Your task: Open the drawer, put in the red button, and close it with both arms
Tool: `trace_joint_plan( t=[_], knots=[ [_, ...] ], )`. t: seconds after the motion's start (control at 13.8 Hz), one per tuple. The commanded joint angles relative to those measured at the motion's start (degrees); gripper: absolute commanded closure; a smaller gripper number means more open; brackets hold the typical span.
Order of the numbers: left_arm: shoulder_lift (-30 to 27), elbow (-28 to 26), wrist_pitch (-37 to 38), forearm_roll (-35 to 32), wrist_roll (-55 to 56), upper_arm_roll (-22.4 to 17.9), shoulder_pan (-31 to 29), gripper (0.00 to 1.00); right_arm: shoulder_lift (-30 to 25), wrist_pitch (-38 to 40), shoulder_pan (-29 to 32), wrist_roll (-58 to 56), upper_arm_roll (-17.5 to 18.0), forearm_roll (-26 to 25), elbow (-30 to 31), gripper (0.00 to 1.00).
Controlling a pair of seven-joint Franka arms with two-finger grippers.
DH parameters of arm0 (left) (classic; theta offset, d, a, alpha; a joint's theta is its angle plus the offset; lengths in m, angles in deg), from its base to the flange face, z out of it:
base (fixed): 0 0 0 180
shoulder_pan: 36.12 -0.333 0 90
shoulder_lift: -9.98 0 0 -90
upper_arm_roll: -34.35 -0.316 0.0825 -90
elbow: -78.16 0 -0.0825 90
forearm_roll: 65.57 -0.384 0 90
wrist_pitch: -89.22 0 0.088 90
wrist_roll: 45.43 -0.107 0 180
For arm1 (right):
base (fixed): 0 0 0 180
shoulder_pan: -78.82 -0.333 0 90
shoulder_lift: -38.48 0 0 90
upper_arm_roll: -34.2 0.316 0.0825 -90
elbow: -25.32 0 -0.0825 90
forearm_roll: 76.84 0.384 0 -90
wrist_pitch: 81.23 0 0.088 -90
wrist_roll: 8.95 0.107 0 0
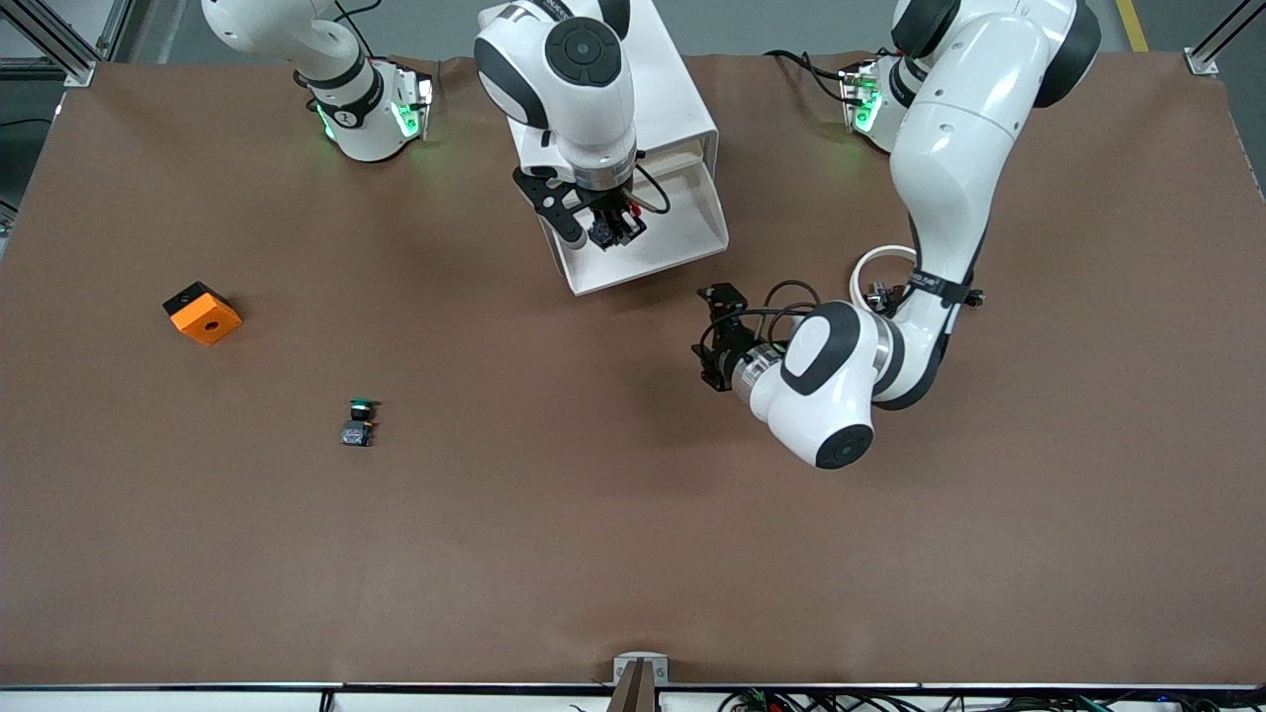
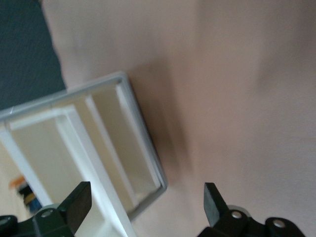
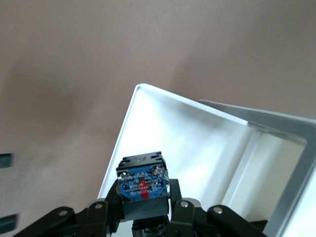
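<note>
I am holding the red button (image 3: 142,183) in the right gripper (image 1: 613,229), over the open drawer (image 1: 682,252). If released askew, it may be bouncing out. The left gripper (image 1: 714,336) is waiting wide at 4 o'clock of the drawer, over the surface (image 1: 593,514).

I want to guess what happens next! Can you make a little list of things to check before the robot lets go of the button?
1. Drawer pulled open: ok.
2. Right gripper shut on the red button: ok.
3. Right gripper over the open drawer: ok.
4. Drawer floor under the button bare: ok in the right wrist view.
5. Left gripper open, out of the way beside the drawer: ok.
6. Green button left on the table, nearer the front camera: ok.
</note>
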Motion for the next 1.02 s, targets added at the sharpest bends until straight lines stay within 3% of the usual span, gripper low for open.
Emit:
trace_joint_plan(
  t=[0.0,0.15,0.22,0.29,0.58,0.94],
  knots=[
    [-4.3,-0.5,0.9,-7.7,-5.8,-0.4,0.2,0.00,-0.4,0.6,-1.7,1.0,-0.7,0.5,0.3,1.00],
    [-6.9,-0.4,0.3,-13.5,-13.5,-0.6,-0.6,0.00,-0.4,0.6,-1.9,1.3,-0.7,0.5,0.3,1.00],
    [-8.0,-0.3,-0.7,-16.2,-18.2,-0.6,-1.1,0.00,-0.4,0.6,-1.9,1.3,-0.7,0.5,0.2,0.37],
    [-8.6,-0.3,-1.7,-16.9,-20.4,-0.7,-1.5,0.00,-0.3,0.6,-2.1,2.0,-0.7,0.5,0.2,0.00],
    [-11.8,-0.3,-4.1,-18.0,-21.8,-2.4,-1.9,0.00,0.1,0.3,-3.0,2.3,-0.7,0.2,0.1,0.00],
    [-13.6,-0.9,-9.6,-25.9,-45.0,-1.8,-0.6,0.00,0.1,0.7,0.7,-4.3,-1.1,0.0,-1.8,0.00]
  ],
)
